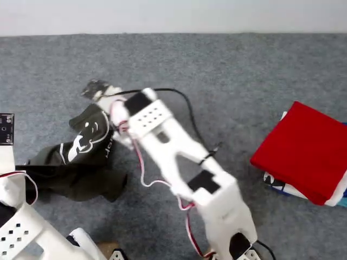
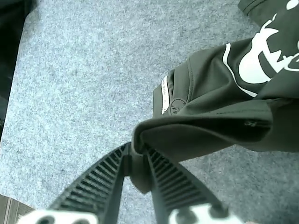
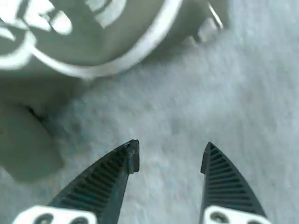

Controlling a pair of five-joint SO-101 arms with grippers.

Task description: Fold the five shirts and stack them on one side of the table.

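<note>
Now the left gripper has its jaws pinched tight on a fold of the dark green cloth shirt with white print; the right gripper holds its jaws wide apart over the fuzzy grey table cover, beside that shirt; a folded red shirt tops a pile, well apart.

Worktop: covered in grey, flecked, short-pile fabric like carpet, uniform across the high view. Plain pale wall runs along its far edge and meets it in a straight line. Light diffuse, shadows soft. Left wrist view: brown wood-like strip at the fabric's edge.
</note>
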